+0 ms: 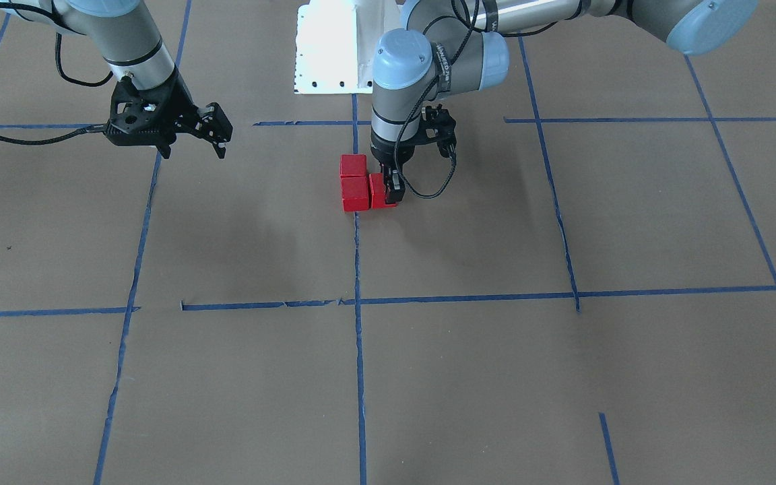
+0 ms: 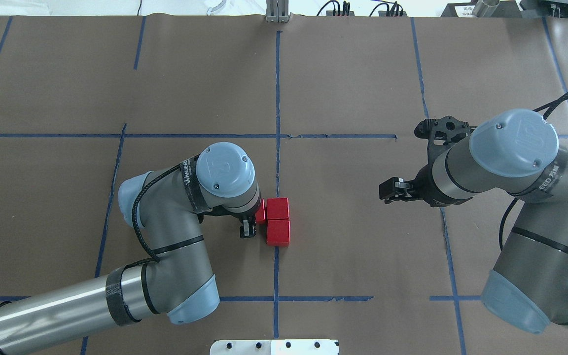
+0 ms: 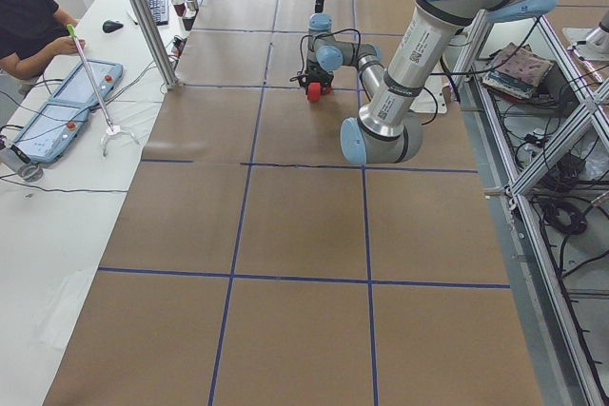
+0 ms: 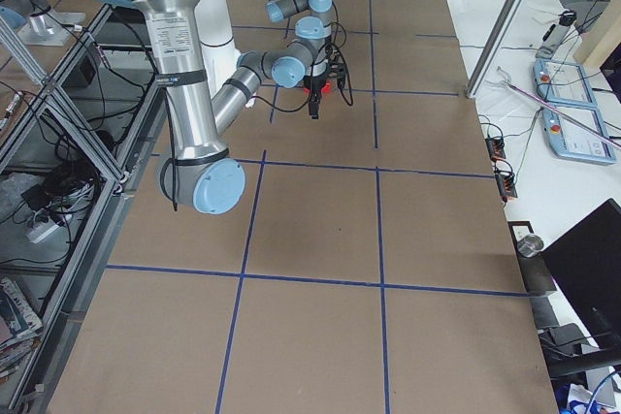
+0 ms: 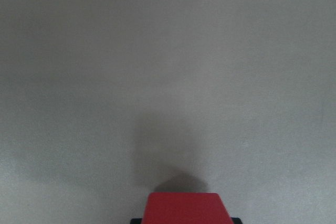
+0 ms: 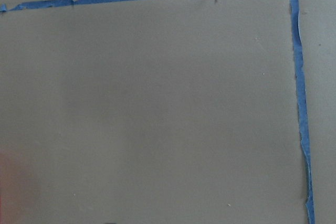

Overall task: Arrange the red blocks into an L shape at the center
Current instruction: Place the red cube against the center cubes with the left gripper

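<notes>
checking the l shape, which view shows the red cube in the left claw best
Exterior front-facing: the small matte red cube sits in the left claw, beside the other two red cubes. Overhead shows only a sliver under the wrist, the left wrist view its top, side views a red speck.

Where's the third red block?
In the front-facing view, the third red block is in the left gripper, just right of the other two red blocks on the blue tape line.
</notes>
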Controlling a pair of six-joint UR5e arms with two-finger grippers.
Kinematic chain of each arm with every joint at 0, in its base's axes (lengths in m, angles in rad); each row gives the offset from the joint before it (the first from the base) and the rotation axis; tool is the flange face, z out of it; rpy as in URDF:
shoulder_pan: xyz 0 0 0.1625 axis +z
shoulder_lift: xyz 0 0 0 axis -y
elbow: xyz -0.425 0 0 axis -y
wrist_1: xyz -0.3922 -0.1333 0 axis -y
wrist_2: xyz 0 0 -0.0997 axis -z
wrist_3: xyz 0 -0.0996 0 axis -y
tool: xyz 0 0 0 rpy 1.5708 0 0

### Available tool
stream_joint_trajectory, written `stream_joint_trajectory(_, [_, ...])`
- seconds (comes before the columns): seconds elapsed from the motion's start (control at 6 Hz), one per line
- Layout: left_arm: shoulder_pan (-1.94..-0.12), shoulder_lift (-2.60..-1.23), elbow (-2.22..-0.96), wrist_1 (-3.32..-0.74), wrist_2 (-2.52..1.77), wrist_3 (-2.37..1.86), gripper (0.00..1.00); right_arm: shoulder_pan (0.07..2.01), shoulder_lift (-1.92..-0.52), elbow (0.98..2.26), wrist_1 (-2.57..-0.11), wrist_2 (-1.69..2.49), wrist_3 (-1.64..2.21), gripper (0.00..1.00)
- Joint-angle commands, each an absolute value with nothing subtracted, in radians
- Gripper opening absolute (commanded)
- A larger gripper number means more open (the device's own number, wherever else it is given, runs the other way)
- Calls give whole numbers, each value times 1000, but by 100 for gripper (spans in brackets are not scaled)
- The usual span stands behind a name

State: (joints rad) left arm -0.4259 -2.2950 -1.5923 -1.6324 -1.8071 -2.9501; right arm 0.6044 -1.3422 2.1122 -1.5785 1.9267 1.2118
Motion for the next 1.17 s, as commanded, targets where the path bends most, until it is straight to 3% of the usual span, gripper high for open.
stream_joint_trajectory(0.0, [-425,-2301,-1586,-1634,-1807,-2950,17,604,-1342,2111,-1578,1927,1212,100])
stream_joint_trajectory(0.17, [-426,-2302,-1583,-1634,-1807,-2950,99,604,-1342,2111,-1578,1927,1212,100])
stream_joint_trajectory(1.0, [-471,-2304,-1673,-1629,-1818,-2797,100,612,-1341,2117,-1578,1934,1212,100])
